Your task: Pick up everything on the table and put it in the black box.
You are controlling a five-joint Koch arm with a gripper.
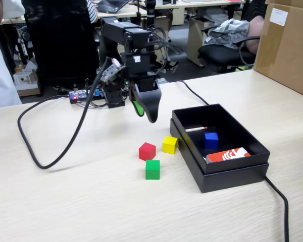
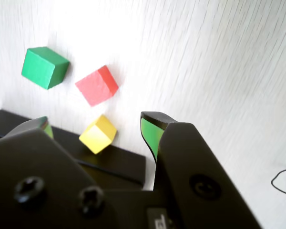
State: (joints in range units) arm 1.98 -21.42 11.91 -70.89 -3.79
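The black box [image 1: 227, 174] sits on the beige wood-grain table [image 1: 65, 201] and makes the handiest marker for everything else. Inside it the blue cube [image 1: 210, 139] already rests near the middle of the floor, with an orange-and-white packet [image 1: 228, 155] lying flat beside it toward the near end. Outside, in the fixed view, the yellow cube [image 1: 169, 144] stands just beside the box's left wall, the red cube [image 1: 147, 150] a little further out from it, and the green cube [image 1: 152, 169] further still and nearer the viewer; none of the three touch each other. The gripper [image 1: 146, 112] hangs in the air above the table, off the box's far left corner and clear of every cube, holding nothing. In the wrist view its jaws stand apart, with the yellow cube [image 2: 98, 134] showing in the gap between them, so it is released and empty. To my eye three cubes are left to collect, and the yellow one looks the likely next pick. The worry is its closeness to the box: a jaw coming down on that side could catch the stepped rim, shove the box, or nudge the cube out of line. A thick black cable [image 1: 50, 151] loops across the table on the left side of the arm, well away from the cubes.
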